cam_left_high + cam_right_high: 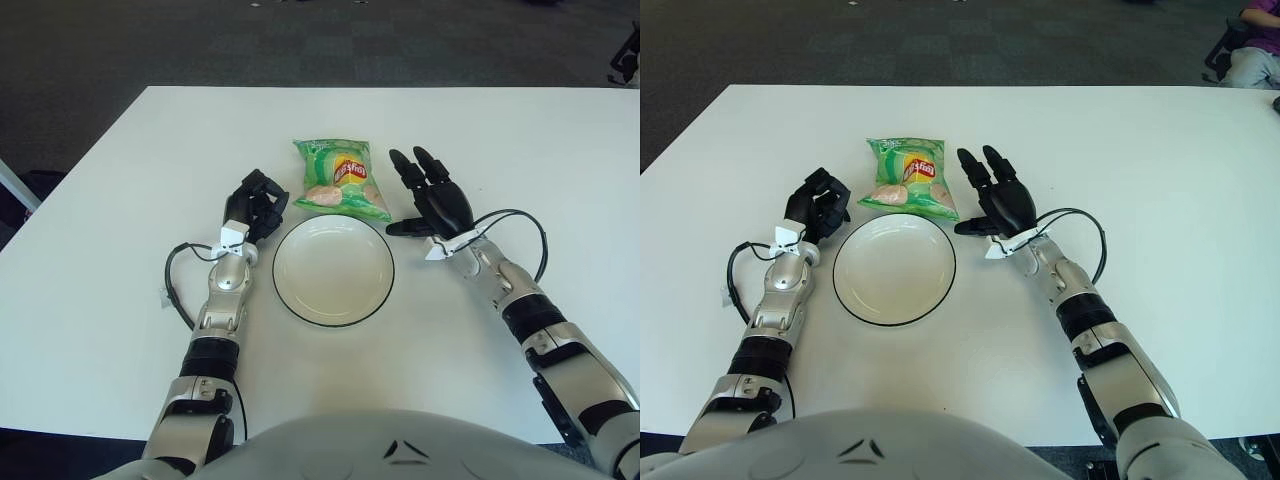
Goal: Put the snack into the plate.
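Note:
A green snack bag (341,178) lies flat on the white table (560,150), just beyond the white plate (333,270) with a dark rim. The plate holds nothing. My right hand (432,195) is just right of the bag, fingers spread and pointing away from me, thumb toward the plate's rim, holding nothing. My left hand (254,205) shows left of the plate and bag, fingers curled, holding nothing. The bag also shows in the right eye view (908,178).
Black cables loop beside both wrists (180,275) (520,225). The table's far edge meets dark carpet (300,40). A seated person shows at the far right corner (1250,50).

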Robot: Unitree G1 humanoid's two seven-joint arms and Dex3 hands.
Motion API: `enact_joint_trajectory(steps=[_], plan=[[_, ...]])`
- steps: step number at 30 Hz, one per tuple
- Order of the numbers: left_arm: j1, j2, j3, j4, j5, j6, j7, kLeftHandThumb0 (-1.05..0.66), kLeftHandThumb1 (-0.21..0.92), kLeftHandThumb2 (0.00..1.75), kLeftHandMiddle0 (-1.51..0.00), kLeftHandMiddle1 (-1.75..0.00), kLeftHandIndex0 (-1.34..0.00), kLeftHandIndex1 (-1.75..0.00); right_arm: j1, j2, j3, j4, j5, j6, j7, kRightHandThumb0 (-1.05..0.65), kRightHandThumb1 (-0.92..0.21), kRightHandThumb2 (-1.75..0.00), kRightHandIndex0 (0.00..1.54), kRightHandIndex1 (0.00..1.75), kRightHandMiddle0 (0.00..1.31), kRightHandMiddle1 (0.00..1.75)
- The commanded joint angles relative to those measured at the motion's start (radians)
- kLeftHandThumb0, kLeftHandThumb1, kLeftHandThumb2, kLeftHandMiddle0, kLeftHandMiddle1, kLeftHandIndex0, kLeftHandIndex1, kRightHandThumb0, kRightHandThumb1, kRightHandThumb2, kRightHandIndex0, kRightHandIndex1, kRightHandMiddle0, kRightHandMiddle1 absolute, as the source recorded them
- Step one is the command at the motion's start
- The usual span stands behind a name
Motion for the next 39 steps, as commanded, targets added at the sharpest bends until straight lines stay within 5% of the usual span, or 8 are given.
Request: enact_joint_trajectory(steps=[1, 39], plan=[[0.013, 0.000, 0.000, -0.007, 0.013, -0.001, 0.015, -0.27, 0.92, 0.29, -0.94, -1.75, -0.74, -1.75, -0.016, 0.006, 0.011, 0.041, 0.004, -0.011, -0.014, -0.69, -0.77, 0.00, 0.00, 0.00, 0.04, 0.02], [0.019, -0.005, -0.005, -0.012, 0.027, -0.011, 0.035, -0.27, 0.92, 0.28, -0.95, -1.75, -0.75, -1.75, -0.125, 0.069, 0.072, 0.244, -0.004, -0.039, -0.114, -0.67, -0.78, 0.00, 0.00, 0.00, 0.11, 0.04]])
